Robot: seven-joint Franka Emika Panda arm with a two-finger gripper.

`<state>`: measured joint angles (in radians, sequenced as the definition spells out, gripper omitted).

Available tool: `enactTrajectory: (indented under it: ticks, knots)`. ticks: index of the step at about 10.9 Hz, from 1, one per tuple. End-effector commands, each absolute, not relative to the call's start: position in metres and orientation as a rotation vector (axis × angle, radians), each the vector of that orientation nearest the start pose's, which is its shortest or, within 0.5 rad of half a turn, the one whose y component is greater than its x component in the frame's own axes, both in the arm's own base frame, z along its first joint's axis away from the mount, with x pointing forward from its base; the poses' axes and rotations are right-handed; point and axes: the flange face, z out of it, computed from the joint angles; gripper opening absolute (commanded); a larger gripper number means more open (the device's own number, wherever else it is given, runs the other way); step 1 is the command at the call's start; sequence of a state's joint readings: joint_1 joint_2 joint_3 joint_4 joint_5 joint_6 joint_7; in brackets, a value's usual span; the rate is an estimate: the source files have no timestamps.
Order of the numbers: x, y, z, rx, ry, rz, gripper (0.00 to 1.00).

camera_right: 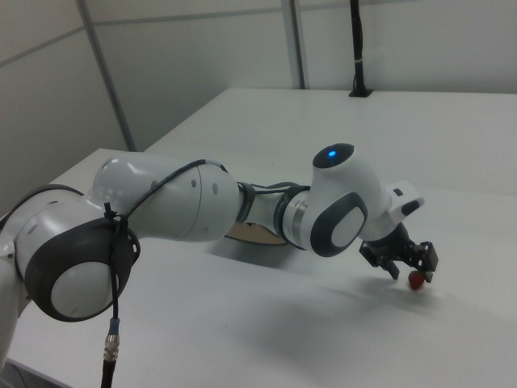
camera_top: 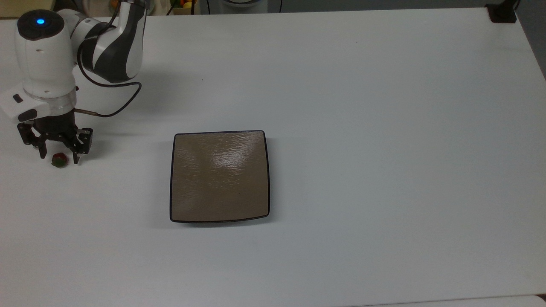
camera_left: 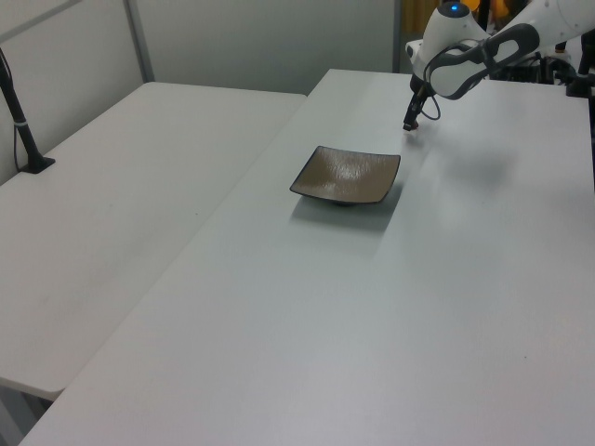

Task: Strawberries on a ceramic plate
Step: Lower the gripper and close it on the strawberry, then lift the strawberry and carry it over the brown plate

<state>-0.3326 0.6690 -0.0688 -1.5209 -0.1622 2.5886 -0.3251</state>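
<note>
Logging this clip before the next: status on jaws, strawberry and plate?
Gripper low, jaws open astride strawberry on the table. Ceramic plate bare, off to the top view's right. Path between is clear.

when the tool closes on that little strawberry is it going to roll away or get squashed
The strawberry is small and rounded, so an off-centre touch could roll it across the smooth table. The open tool straddles it, which should trap it. It looks soft, so a gentle squeeze seems wise.

My top view looks straight down on the white counter (camera_top: 362,106) from high up. My left view stands far back and looks along the counter. My right view sits close behind the arm (camera_right: 186,202). All three see the arm; the top and left views share the plate (camera_top: 219,177).
</note>
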Motion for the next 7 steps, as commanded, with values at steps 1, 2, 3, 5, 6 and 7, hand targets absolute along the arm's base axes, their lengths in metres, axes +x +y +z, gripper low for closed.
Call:
enactTrajectory:
  ticks: [1, 2, 3, 5, 6, 7]
  knots:
    - [0.686, -0.279, 0.307, -3.384, -0.147, -0.552, 0.41]
    - [0.685, -0.281, 0.305, -3.384, -0.144, -0.544, 0.26]
    - [0.684, -0.282, 0.306, -3.384, -0.153, -0.545, 0.14]
    - [0.684, -0.281, 0.306, -3.382, -0.154, -0.544, 0.05]
    - [0.684, -0.281, 0.314, -3.383, -0.151, -0.551, 0.05]
    - [0.684, -0.281, 0.326, -3.384, -0.144, -0.574, 0.05]
